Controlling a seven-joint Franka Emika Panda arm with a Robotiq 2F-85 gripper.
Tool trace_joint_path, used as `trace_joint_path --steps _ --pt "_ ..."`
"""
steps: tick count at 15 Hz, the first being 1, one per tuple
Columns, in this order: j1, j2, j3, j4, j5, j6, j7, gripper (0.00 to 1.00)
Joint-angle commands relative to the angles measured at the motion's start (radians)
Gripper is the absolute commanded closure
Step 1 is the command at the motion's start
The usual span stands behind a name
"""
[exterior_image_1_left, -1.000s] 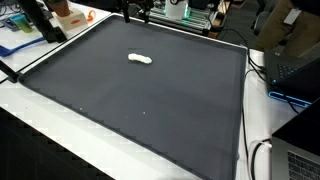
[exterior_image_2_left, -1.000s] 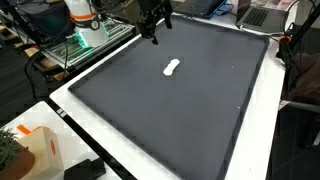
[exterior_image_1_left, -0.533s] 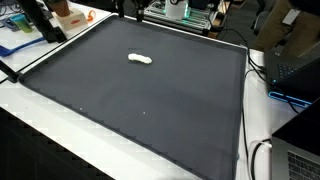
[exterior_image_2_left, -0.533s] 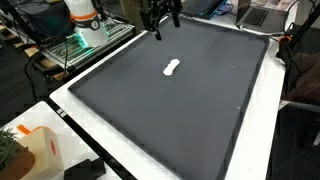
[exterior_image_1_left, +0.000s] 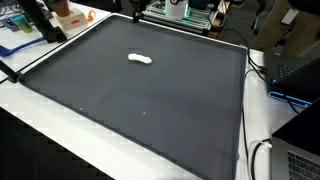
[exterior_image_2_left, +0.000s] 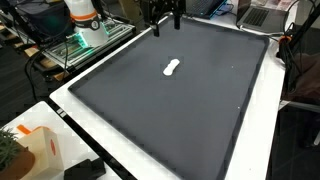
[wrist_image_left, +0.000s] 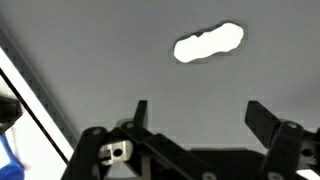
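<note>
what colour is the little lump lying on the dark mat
White; the lump shows best in the wrist view.

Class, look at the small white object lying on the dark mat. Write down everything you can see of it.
The white object is small, elongated and lumpy, with an uneven, wavy outline. It is plain white with no markings, and its material is too small to tell. It lies flat on the dark grey mat, toward the end where the robot stands, and touches nothing but the mat. The open gripper hangs above the mat's edge, clearly apart from it.
</note>
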Motion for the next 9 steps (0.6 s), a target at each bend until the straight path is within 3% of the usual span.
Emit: trace_joint_path --steps 1,2,9 --pt "-0.096 0.056 0.103 0.061 -0.057 -0.103 0.077 0.00" --pt "-0.037 0.027 0.044 0.027 -0.026 -0.049 0.037 0.00" --pt "-0.095 0.047 0.102 0.065 -0.036 -0.104 0.038 0.00"
